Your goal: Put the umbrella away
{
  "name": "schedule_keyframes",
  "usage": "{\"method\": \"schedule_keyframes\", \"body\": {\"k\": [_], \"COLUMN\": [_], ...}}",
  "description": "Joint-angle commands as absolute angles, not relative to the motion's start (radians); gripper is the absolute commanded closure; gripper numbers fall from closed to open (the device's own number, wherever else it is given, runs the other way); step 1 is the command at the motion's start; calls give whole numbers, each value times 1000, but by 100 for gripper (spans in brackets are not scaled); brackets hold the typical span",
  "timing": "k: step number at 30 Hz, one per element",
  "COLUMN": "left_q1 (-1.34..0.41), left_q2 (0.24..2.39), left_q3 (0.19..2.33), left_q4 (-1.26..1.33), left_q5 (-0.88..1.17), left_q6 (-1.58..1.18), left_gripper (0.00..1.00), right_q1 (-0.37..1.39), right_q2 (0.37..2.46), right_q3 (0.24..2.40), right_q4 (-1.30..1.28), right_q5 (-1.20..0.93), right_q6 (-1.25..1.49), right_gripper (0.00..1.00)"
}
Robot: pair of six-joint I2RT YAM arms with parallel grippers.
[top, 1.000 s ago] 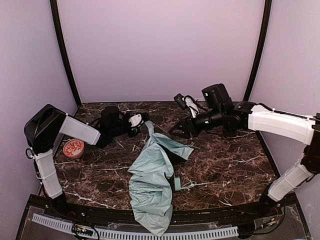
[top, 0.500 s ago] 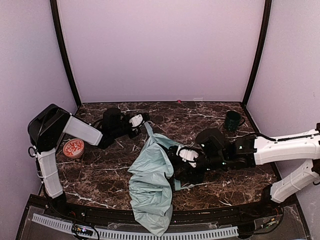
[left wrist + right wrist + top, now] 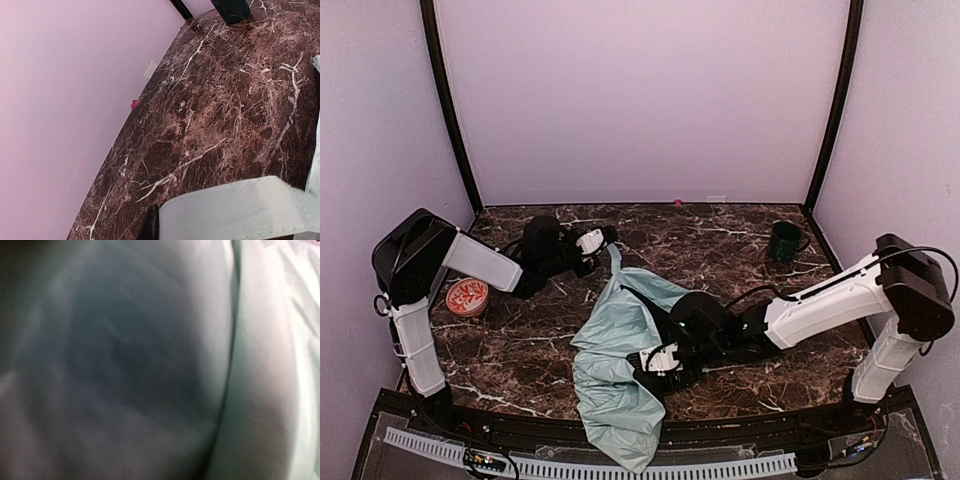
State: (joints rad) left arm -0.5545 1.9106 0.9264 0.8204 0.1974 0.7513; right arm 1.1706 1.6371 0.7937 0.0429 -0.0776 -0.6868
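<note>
The left gripper (image 3: 598, 241) pinched the far tip of the umbrella (image 3: 615, 385), which sprawled mid-table and spilled over the near edge. The right gripper (image 3: 658, 360) sat at its folds, with the jaws hidden, so I cannot tell their state. Gathering the canopy seemed in hand; the next move called for bundling the fabric tight.

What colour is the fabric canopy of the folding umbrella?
The canopy is pale mint green, clearest in the top external view.

Dk green mug (image 3: 783, 241) back-right on marble table (image 3: 720, 240); red round tin (image 3: 466, 296) far left.
</note>
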Motion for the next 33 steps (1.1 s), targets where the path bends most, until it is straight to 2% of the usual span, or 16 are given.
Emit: {"method": "schedule_keyframes", "body": {"k": [1, 3, 6, 8, 10, 13, 22, 25, 28, 30, 31, 33], "left_q1": [-552, -552, -550, -547, -543, -541, -541, -540, -533, -524, -518, -506], "left_q2": [1858, 1855, 1853, 1856, 1857, 1847, 1821, 1819, 1831, 1850, 1860, 1878], "left_q3": [910, 911, 912, 913, 912, 898, 830, 835, 857, 883, 900, 931], "left_q4": [823, 820, 818, 818, 815, 807, 795, 779, 776, 776, 777, 778], "left_q5": [198, 198, 199, 199, 198, 201, 220, 212, 149, 95, 79, 43], "left_q6": [748, 747, 754, 757, 759, 768, 780, 783, 773, 767, 765, 754], "left_gripper": [100, 100, 100, 100, 100, 100, 99, 95, 91, 81, 71, 35], "right_q1": [1148, 1138, 1134, 1133, 1129, 1121, 1067, 1051, 1045, 1044, 1047, 1055], "right_q2": [1729, 1752, 1766, 1764, 1744, 1698, 1601, 1601, 1601, 1601, 1601, 1606], "right_q3": [852, 878, 909, 940, 988, 1040, 1076, 1069, 1056, 1060, 1062, 1065], "right_q4": [113, 64, -8, -68, -137, -231, -311, -279, -190, -122, -92, -49], "right_q5": [-144, -205, -243, -276, -335, -479, -801, -716, -598, -538, -524, -495], "right_q6": [-706, -697, -693, -678, -647, -583, -411, -367, -300, -211, -166, -95], "right_gripper": [29, 38, 70, 86, 93, 99, 100, 100, 89, 82, 77, 69]}}
